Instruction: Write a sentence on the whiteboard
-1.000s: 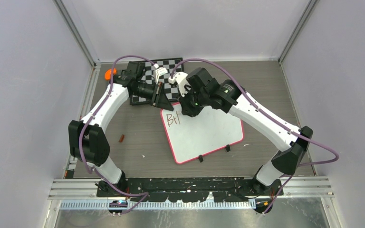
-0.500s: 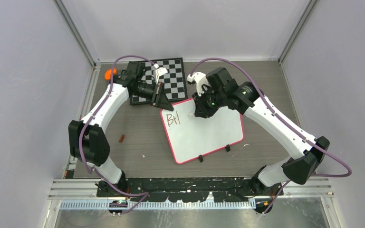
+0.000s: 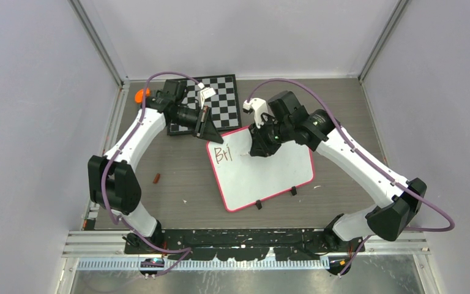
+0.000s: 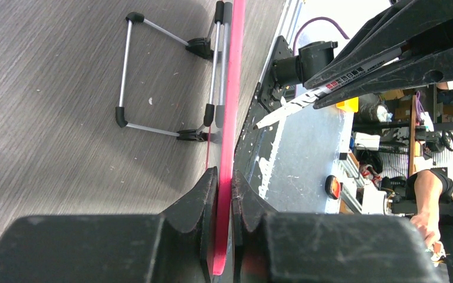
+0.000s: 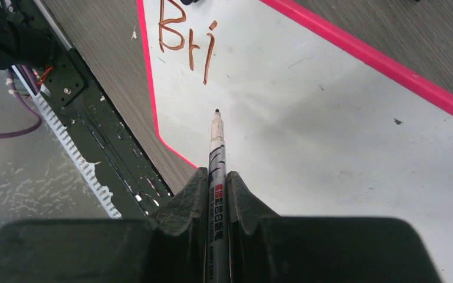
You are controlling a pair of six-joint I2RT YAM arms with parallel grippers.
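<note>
Whiteboard [image 3: 263,174] held up off the table [image 3: 177,177], writing begun at its far left corner.
The sentence [image 3: 223,154] reads only "Bri", in reddish brown. Just right of it, the right jaws are clamped on a marker [image 5: 217,147], its tip close over the whiteboard; I cannot tell whether it touches. The left jaws pinch the whiteboard's edge at that corner. A chequered board [image 3: 220,101] lies beyond.

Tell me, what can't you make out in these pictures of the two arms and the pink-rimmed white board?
- Right wrist view: looking along the thin white marker pen in the right gripper, unclear whether its tip touches the pink-rimmed whiteboard; its print is too small.
- Left wrist view: the board is edge-on, hiding the reddish-brown letters.
- Top view: small orange object beside the left arm, too small to identify.
</note>
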